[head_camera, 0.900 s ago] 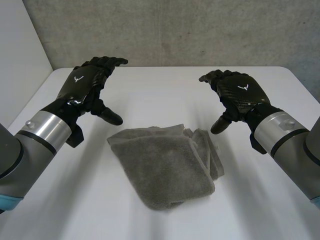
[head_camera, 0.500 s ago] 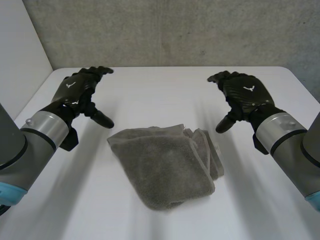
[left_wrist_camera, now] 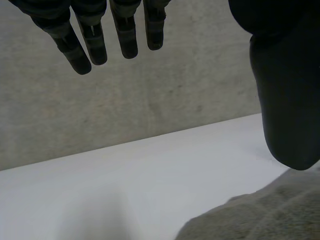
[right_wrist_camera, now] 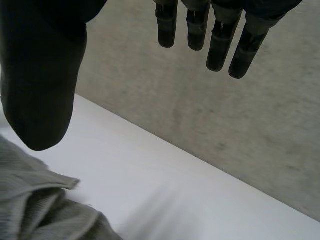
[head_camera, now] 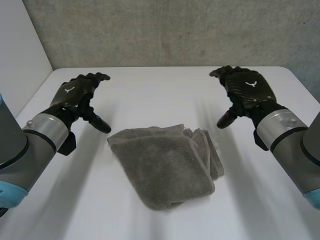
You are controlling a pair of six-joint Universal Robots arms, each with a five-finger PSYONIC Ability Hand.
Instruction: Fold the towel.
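My left hand (head_camera: 75, 95) hovers with fingers spread and relaxed, holding nothing; my right hand (head_camera: 247, 90) does likewise. The rumpled, folded grey towel (head_camera: 165, 165) lies between them on the white surface (head_camera: 160, 95), touching neither.

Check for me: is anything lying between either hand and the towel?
Nothing visible does. The left hand and right hand hover open on either side of the towel, apart from it. Just white table shows between each hand and the cloth's nearest edge.
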